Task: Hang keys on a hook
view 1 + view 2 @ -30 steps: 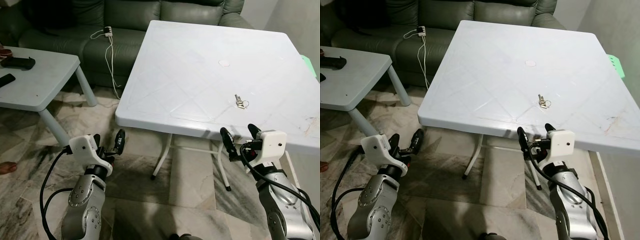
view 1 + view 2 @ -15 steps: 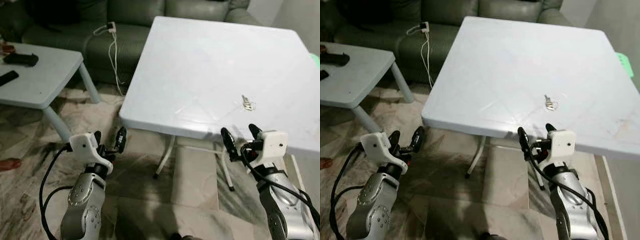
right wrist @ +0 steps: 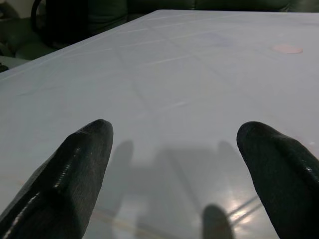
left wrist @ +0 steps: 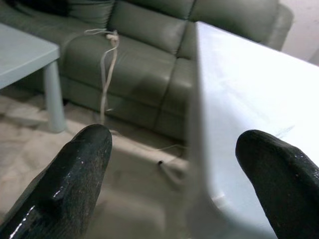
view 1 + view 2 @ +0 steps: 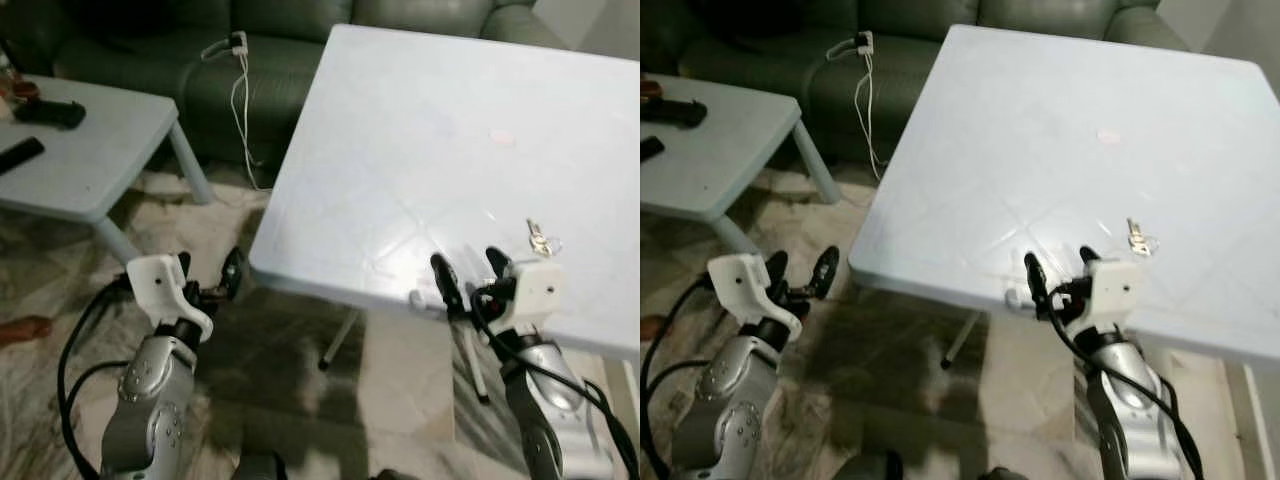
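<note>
— White table, sofa behind. Keys?
— Lying near the front edge, just beyond the right tool, spread wide, empty.
— Risk?
— A flat bunch could skid off.

A large white plastic table fills the right of the scene, with a small pinkish round mark on its far part. To the left stands a lower pale blue-grey table carrying a black remote and another dark object farther back. Behind both runs a dark green sofa, where a white charger and cable trail down towards the marbled floor.
</note>
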Controlling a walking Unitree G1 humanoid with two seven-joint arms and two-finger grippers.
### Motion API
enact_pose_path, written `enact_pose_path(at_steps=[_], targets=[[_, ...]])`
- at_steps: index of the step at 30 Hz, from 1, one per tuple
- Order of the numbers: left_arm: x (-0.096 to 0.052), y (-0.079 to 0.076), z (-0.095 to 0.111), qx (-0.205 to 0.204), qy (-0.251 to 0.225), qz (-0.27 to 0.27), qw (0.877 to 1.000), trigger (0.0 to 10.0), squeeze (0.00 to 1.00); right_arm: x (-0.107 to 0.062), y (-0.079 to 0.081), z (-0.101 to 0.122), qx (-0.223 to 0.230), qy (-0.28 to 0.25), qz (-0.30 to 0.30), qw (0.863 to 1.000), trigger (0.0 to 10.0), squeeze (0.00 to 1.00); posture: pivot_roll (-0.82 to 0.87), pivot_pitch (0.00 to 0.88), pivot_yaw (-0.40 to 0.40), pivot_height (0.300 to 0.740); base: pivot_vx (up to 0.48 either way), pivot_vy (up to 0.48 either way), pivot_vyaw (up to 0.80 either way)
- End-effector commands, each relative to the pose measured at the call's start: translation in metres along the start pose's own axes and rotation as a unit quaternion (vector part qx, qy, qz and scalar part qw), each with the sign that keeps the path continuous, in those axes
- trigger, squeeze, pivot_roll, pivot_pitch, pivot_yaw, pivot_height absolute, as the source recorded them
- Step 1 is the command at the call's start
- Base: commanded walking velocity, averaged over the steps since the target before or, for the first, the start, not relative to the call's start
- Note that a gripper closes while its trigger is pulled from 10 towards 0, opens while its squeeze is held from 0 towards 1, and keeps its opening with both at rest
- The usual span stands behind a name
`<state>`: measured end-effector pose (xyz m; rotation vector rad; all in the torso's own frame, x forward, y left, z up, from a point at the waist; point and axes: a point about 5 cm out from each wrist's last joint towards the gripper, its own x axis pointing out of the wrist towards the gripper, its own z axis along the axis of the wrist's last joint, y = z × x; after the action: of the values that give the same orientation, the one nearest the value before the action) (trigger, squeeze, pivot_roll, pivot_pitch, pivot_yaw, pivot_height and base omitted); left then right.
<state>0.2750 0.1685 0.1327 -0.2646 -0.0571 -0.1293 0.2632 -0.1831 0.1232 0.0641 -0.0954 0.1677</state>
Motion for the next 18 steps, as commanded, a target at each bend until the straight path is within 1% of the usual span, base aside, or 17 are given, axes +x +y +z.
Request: enact_pose_path(at_steps=[1,2,3,4,6,8,9,10,11,12,13,15,17,18], targets=[[-0.001,-0.008,-0.004,0.001,0.012,-0.009,1.000,10.0,0.00,-0.006,-0.008,0.002,-0.009,0.000,-0.014,1.000,10.0,0.00,0.00,0.192,-0.035,0.740,0.000,0.000,0.00],[-0.001,-0.012,-0.001,-0.010,0.001,-0.022,1.000,10.0,0.00,-0.007,-0.008,0.002,-0.008,-0.001,-0.015,1.000,10.0,0.00,0.00,0.185,-0.035,0.740,0.000,0.000,0.00],[-0.001,-0.013,0.000,-0.010,-0.003,-0.025,1.000,10.0,0.00,-0.006,-0.009,0.002,-0.008,-0.001,-0.016,1.000,10.0,0.00,0.00,0.185,-0.035,0.740,0.000,0.000,0.00],[-0.001,-0.015,-0.002,0.009,0.004,-0.028,1.000,10.0,0.00,-0.006,-0.009,0.002,-0.008,-0.001,-0.017,1.000,10.0,0.00,-0.01,0.182,-0.038,0.740,0.000,0.000,0.00],[-0.001,-0.017,-0.004,0.010,0.008,-0.037,0.999,10.0,0.00,-0.006,-0.010,0.002,-0.009,0.000,-0.018,1.000,10.0,0.00,-0.01,0.176,-0.039,0.740,0.000,0.000,0.00],[-0.001,-0.020,-0.005,0.021,0.013,-0.044,0.999,10.0,0.00,-0.004,-0.010,0.003,-0.010,0.001,-0.020,1.000,10.0,0.00,-0.01,0.175,-0.039,0.740,0.000,0.000,0.00],[-0.001,-0.022,-0.007,0.034,0.016,-0.051,0.998,10.0,0.00,-0.003,-0.011,0.003,-0.009,0.002,-0.022,1.000,10.0,0.00,-0.01,0.166,-0.043,0.740,0.000,0.000,0.00],[-0.001,-0.022,-0.007,0.034,0.016,-0.051,0.998,10.0,0.00,-0.003,-0.011,0.003,-0.009,0.002,-0.022,1.000,10.0,0.00,-0.01,0.166,-0.043,0.740,0.000,0.000,0.00],[-0.001,-0.027,-0.008,0.045,0.019,-0.064,0.997,10.0,0.00,0.000,-0.011,0.003,-0.008,0.002,-0.023,1.000,10.0,0.00,-0.01,0.166,-0.045,0.740,0.000,0.000,0.00],[0.000,-0.031,-0.007,0.045,0.017,-0.074,0.996,10.0,0.00,0.002,-0.011,0.004,-0.007,0.001,-0.023,1.000,10.0,0.00,-0.01,0.160,-0.046,0.740,0.000,0.000,0.00],[0.000,-0.031,-0.007,0.045,0.017,-0.074,0.996,10.0,0.00,0.002,-0.011,0.004,-0.007,0.001,-0.023,1.000,10.0,0.00,-0.01,0.160,-0.046,0.740,0.000,0.000,0.00],[0.001,-0.036,-0.006,0.046,0.015,-0.087,0.995,10.0,0.00,0.004,-0.010,0.005,-0.006,0.001,-0.023,1.000,10.0,0.00,0.00,0.163,-0.050,0.740,0.000,0.000,0.00],[0.001,-0.043,-0.004,0.063,0.010,-0.109,0.992,10.0,0.00,0.007,-0.010,0.005,-0.003,0.001,-0.022,1.000,10.0,0.00,0.00,0.166,-0.053,0.740,0.000,0.000,0.00],[0.003,-0.050,-0.003,0.076,0.007,-0.130,0.989,10.0,0.00,0.009,-0.010,0.006,-0.005,-0.001,-0.020,1.000,10.0,0.00,0.00,0.170,-0.055,0.740,0.000,0.000,0.00]])
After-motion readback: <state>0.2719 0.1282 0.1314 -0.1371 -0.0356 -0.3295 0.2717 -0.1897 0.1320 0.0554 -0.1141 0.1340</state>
